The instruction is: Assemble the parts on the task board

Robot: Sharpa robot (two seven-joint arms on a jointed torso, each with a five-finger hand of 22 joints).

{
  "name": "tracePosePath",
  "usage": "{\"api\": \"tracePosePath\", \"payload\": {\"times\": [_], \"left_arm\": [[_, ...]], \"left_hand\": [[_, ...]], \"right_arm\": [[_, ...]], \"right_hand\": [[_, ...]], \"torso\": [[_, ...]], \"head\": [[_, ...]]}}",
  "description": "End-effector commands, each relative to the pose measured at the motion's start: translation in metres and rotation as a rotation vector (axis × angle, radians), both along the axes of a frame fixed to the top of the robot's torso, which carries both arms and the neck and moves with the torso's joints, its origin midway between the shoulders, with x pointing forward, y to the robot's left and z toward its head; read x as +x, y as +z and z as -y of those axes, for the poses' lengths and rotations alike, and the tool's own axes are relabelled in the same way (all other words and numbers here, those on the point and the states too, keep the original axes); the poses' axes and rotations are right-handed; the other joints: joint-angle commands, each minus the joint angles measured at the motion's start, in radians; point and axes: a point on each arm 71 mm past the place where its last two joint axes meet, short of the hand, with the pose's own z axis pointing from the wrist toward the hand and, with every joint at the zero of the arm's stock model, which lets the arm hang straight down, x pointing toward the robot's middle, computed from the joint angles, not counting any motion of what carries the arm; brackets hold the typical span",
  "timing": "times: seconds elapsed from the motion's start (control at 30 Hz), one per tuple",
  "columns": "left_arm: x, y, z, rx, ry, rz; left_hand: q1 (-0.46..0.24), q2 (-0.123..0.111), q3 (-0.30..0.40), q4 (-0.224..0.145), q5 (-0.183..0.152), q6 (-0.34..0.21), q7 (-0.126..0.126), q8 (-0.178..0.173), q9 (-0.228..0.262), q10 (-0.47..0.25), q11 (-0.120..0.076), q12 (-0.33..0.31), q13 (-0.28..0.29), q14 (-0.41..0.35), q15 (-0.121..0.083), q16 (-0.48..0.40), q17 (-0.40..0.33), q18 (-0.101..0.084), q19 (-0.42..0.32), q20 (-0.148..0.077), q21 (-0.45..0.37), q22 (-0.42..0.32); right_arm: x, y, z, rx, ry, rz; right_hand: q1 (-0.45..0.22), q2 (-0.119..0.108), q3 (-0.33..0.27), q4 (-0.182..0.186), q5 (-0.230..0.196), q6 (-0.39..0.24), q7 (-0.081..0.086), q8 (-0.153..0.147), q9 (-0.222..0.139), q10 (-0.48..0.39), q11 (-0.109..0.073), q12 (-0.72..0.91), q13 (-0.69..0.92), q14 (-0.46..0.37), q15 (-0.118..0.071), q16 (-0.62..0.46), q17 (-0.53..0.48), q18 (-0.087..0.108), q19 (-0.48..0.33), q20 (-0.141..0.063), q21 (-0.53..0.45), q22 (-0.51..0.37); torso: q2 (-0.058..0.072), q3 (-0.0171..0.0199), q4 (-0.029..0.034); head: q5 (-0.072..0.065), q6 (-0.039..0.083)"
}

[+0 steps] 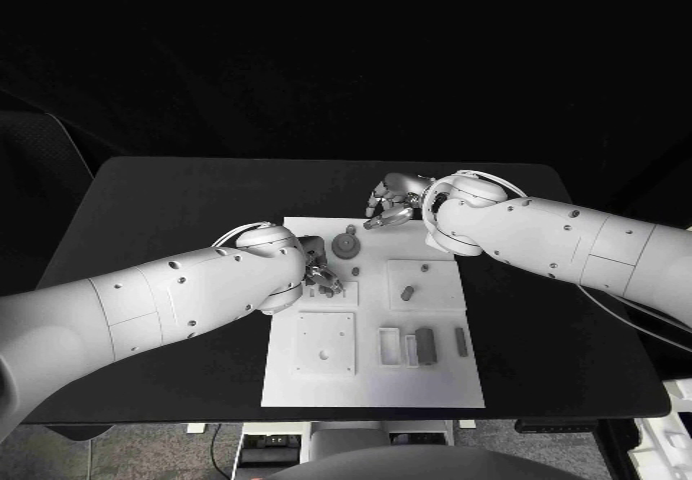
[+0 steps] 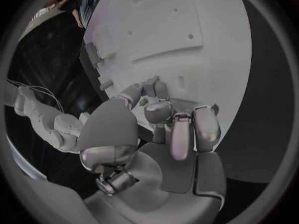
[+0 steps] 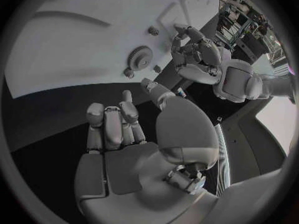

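Head view: white board (image 1: 371, 385) mid-table; gear (image 1: 346, 243) near its far edge, small grey pieces (image 1: 423, 345) nearer. Left hand (image 1: 320, 268) over the board's left part, grip unclear. Right hand (image 1: 392, 200) at far edge.

Left wrist view: fingers (image 2: 182, 134) curled over the board; contents hidden.

Right wrist view: fingers (image 3: 112, 127) curled, holding nothing; gear (image 3: 139, 57) beyond.

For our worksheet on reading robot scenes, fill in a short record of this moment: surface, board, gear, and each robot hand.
surface: black table
board: white task board, lying in the table's middle
gear: grey gear standing on the board's far part
left robot hand: over the board near the gear, fingers curled; hold unclear
right robot hand: at the board's far edge, holds nothing, fingers apart
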Motion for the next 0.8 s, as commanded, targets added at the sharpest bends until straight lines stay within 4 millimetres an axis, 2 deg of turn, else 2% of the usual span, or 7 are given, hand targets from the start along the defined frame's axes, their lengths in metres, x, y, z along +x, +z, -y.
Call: {"api": "tracePosePath", "payload": {"times": [0.03,0.8], "left_arm": [[-0.0011,-0.0043,0.0000,0.011,-0.007,0.001],[-0.0023,-0.0021,0.0019,-0.009,-0.019,0.039]], "left_hand": [[0.086,0.078,0.051,-0.046,0.006,0.111,-0.019,0.003,0.000,0.055,-0.032,0.003,-0.001,0.110,-0.004,0.006,0.000,0.085,0.006,0.000,0.134,0.002],[0.086,0.078,0.051,-0.046,0.006,0.111,-0.019,0.003,-0.001,0.055,-0.032,0.003,-0.002,0.111,-0.004,0.006,0.000,0.085,0.006,0.000,0.134,0.002]], "right_arm": [[-0.0005,-0.0008,-0.0008,-0.008,0.009,-0.007],[-0.0006,-0.0012,-0.0009,-0.014,0.011,-0.012]], "right_hand": [[-0.010,0.002,0.007,-0.002,0.004,0.007,0.013,0.000,-0.001,0.004,-0.001,0.003,-0.002,0.001,-0.006,0.005,-0.001,0.016,-0.003,-0.001,0.006,-0.001],[-0.010,0.002,0.007,-0.002,0.004,0.007,0.013,0.000,-0.001,0.004,-0.001,0.003,-0.002,0.001,-0.006,0.005,-0.001,0.016,-0.003,-0.001,0.006,-0.002]], "torso": [[0.000,0.0002,-0.0001],[0.000,0.0001,0.0004]], "head": [[0.000,0.000],[0.000,-0.001]]}}
